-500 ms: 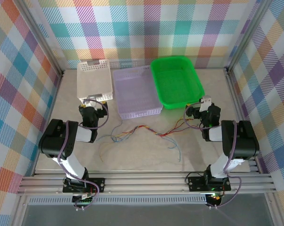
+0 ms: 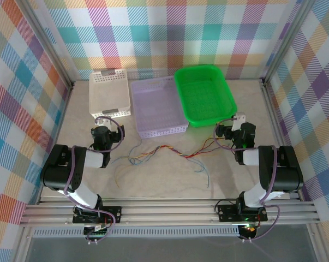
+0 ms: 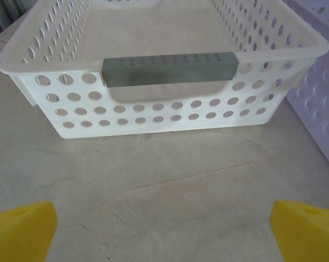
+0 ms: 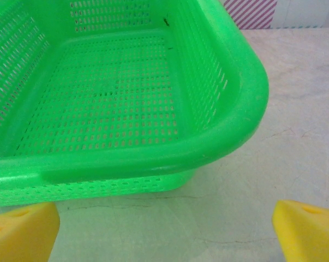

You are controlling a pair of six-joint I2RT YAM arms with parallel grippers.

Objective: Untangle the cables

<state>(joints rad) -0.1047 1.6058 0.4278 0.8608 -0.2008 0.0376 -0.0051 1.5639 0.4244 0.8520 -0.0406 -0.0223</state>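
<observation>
Top external view, near edge: both arms are folding low over the worktop (image 2: 164,185). Just beyond their elbows the cables (image 2: 164,153) are lying on the bare surface between the arms, outside every basket. Red-orange, yellow and blue-grey strands are twisting together in a band running left to right. Loose blue-grey ends are trailing toward the near side at both flanks.

Left end effector (image 2: 103,130) is sitting beside the left end of the bundle and facing the white basket (image 2: 108,93). It is not touching a strand. In the left wrist view its yellow fingertips (image 3: 19,232) are standing wide apart at the lower corners, released, with only worktop between them.

Right end effector (image 2: 231,128) is sitting by the right end of the bundle and facing the green basket (image 2: 203,93). In the right wrist view its fingertips (image 4: 309,229) are likewise spread, gripping nothing.

Farther back, three baskets are standing in a row: white on the left, lavender basket (image 2: 156,106) in the middle, green on the right. The lavender and green ones are touching or nearly so. The white one's grey handle (image 3: 169,69) is facing the left wrist camera. All three basket floors are showing bare.
</observation>
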